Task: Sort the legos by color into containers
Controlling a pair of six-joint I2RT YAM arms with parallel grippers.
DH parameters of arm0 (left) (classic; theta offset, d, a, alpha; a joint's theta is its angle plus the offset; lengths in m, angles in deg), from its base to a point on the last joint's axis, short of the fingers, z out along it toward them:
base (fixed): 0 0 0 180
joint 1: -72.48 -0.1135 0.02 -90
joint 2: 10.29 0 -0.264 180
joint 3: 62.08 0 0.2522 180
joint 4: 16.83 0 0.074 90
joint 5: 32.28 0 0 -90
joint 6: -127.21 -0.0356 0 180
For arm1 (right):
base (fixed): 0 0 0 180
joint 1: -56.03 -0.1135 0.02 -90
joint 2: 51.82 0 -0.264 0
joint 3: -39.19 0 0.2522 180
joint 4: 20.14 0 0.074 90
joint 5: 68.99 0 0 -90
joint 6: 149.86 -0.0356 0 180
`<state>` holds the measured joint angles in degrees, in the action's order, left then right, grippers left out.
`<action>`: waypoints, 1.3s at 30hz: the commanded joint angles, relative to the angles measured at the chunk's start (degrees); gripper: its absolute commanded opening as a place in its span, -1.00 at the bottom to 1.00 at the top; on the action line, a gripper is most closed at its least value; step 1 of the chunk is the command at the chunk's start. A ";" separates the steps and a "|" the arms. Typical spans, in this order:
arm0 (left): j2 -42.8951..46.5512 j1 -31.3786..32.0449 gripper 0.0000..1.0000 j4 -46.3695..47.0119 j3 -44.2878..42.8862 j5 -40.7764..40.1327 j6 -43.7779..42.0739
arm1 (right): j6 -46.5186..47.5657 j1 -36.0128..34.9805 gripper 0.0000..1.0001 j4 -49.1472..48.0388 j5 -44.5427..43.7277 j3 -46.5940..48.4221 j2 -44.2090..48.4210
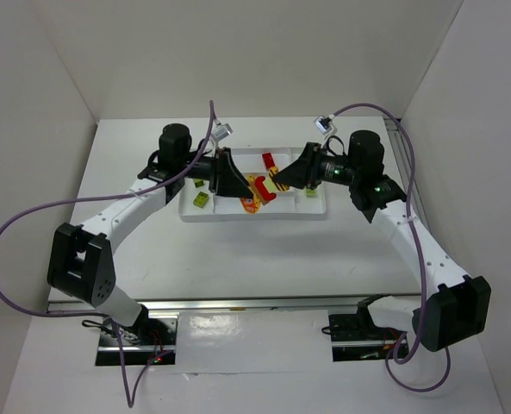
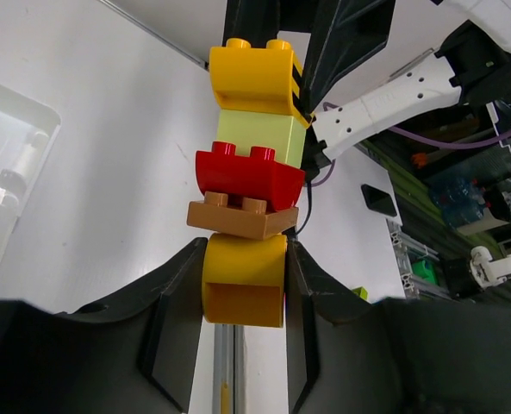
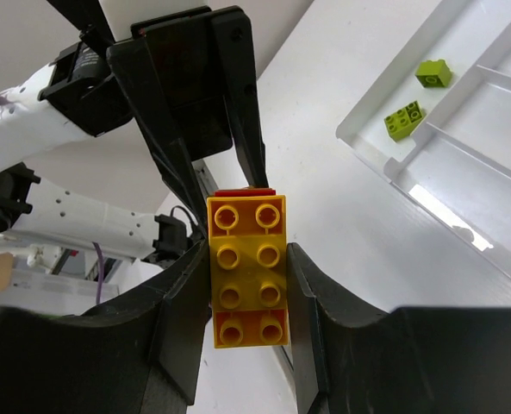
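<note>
Item examined: the stacked block (image 2: 251,198) of studded plastic bricks, in order yellow, tan, red, lime green, yellow. We find it held off the surface over the middle of the flat white divided plastic tray (image 1: 317,212).

The block's long axis runs straight from one pincer to the other, roughly left to right across the tray in the overhead view. The left gripper (image 2: 244,250) is clenched on the yellow brick at one end. The right gripper (image 3: 248,259) is clamped on the yellow brick at the opposite end. Neither arm is nearer, since each grips its own end. In our judgement the coming move is a separation along or across that axis, and the risk is that the block parts at an unintended joint.

Tray contents: two lime green bricks (image 1: 202,200) lie at the left end, and whether they share one compartment we cannot confirm. One red brick (image 1: 268,160) lies toward the far middle. The remaining contents in view are a lime green brick at the right end and an orange-yellow patterned piece in the near middle.
</note>
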<state>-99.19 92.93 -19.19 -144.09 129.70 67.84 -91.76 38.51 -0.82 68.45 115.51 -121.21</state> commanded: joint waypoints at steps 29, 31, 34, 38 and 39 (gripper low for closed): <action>-24.21 -5.59 -1.00 -26.87 -22.37 -43.41 2.06 | 5.44 1.96 -0.43 13.95 -38.65 2.21 5.75; -25.26 -5.59 -1.00 -23.89 -21.84 -45.17 2.76 | 5.97 1.96 -0.43 14.65 -38.65 2.21 6.28; -27.45 -5.59 -1.00 -22.57 -21.75 -46.41 3.56 | 5.97 1.96 -0.43 15.27 -38.65 2.21 6.28; -31.58 -4.46 -0.85 -26.94 -27.71 -48.34 2.95 | 5.97 1.96 -0.43 15.27 -38.65 1.68 6.28; -31.59 -4.45 -0.69 -28.09 -28.51 -50.34 2.94 | 5.97 1.96 -0.43 15.27 -38.65 1.68 6.28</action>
<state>-129.25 87.55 -45.42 -168.52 83.15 70.47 -86.75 40.18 14.79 30.73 115.32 -116.51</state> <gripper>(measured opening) 0.469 0.441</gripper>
